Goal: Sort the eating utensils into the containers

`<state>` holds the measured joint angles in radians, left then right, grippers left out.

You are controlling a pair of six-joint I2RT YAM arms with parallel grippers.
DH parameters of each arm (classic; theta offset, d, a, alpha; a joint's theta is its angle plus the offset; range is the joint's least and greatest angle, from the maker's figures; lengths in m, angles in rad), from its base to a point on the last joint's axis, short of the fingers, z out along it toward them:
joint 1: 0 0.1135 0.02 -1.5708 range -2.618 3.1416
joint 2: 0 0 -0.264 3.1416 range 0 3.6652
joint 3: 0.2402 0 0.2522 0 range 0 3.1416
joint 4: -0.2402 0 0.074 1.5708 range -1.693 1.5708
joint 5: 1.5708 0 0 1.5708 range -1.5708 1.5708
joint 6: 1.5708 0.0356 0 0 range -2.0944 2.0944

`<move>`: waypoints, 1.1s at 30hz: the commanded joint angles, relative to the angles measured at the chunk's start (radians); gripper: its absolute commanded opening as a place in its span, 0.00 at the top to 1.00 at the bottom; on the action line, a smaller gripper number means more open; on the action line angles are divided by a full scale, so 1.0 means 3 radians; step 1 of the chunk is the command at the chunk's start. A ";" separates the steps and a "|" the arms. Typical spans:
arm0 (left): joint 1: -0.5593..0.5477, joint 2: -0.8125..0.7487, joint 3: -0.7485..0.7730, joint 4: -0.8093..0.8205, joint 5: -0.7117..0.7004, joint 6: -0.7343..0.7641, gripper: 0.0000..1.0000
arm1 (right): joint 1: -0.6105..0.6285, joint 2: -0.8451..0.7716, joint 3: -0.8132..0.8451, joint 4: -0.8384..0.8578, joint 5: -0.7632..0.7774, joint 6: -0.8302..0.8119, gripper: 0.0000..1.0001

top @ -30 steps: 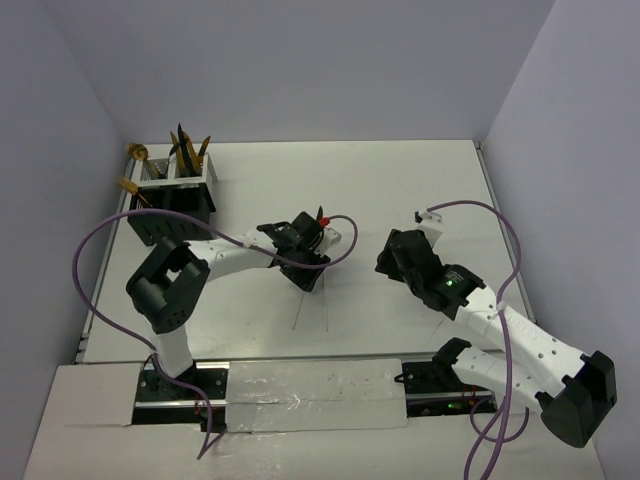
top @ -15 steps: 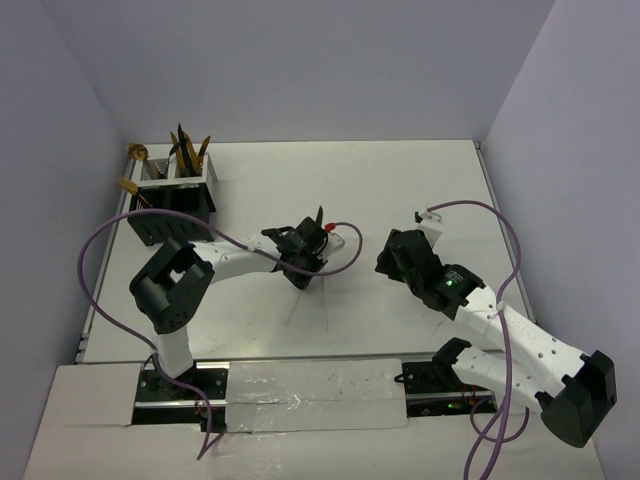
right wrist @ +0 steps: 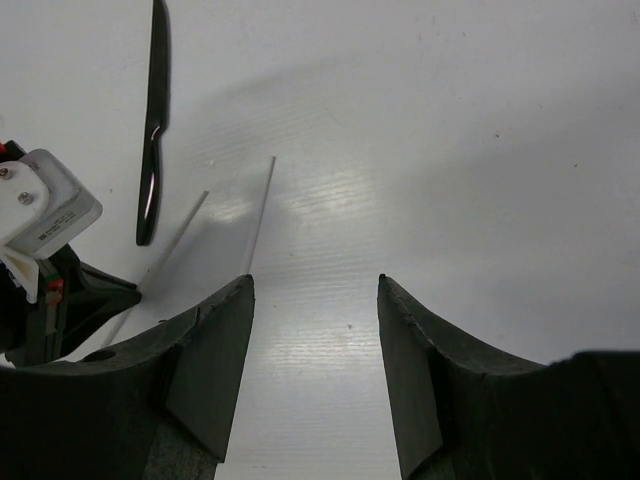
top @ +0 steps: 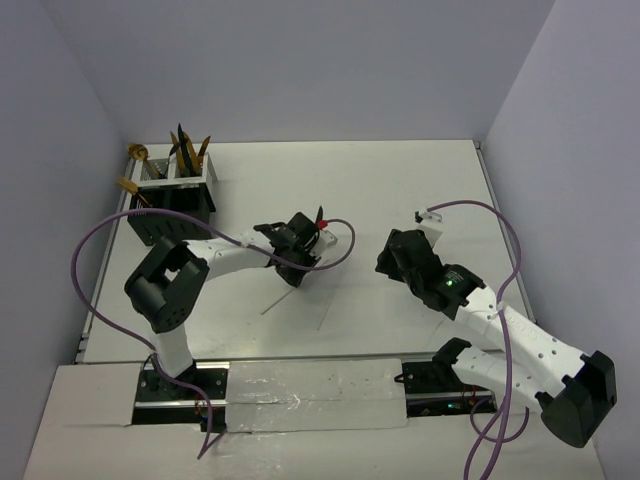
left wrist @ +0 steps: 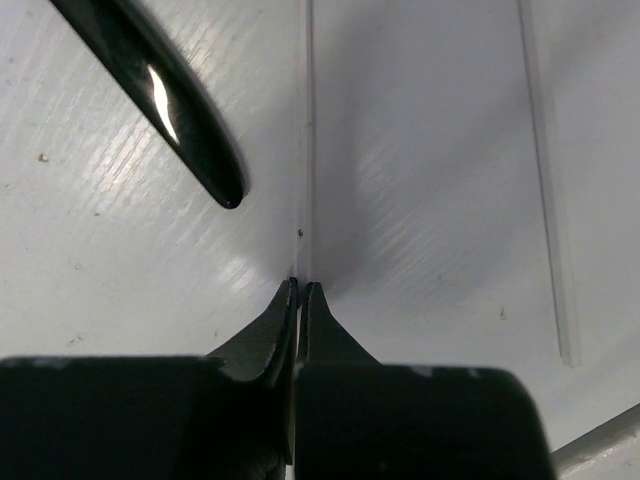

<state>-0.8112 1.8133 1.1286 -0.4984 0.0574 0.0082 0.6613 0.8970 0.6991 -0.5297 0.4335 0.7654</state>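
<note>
The left hand (left wrist: 300,292) is closed tight, its tips meeting on the middle part of a thin white stick (left wrist: 306,150) that runs straight away from it across the bench (top: 400,180). It looks pinched there, not merely touched. The dark utensil (left wrist: 170,100) lies flat just beside that stick, to its left, ungripped. A second stick (left wrist: 545,180) lies apart on the right. The right hand (right wrist: 315,300) hangs spread wide over bare bench and holds nothing. Several utensils (top: 188,150) already stand in the caddy (top: 170,215) at the far left of the bench.

The main risk is a wrong pick — the stick is not cutlery, and carrying it to the caddy would put it among the forks and knives while the dark utensil is left on the bench. The grip sits partway along something long and thin, so on a lift the free ends would likely droop or swing. It could sweep the dark utensil sideways or slip out of the tips altogether.

A white tag (right wrist: 50,215) on the left wrist carries small print — too small to read. No brand or other writing shows anywhere.
</note>
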 commanded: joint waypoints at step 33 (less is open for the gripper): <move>0.2878 -0.1689 -0.0413 0.2499 0.1235 0.0515 1.00 | 0.0010 0.0236 0.0232 0.0288 0.0068 -0.0087 0.40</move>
<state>0.0513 1.2873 1.0492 -0.0509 0.3431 0.0742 0.6613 0.9649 0.7197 -0.4850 0.4324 0.7460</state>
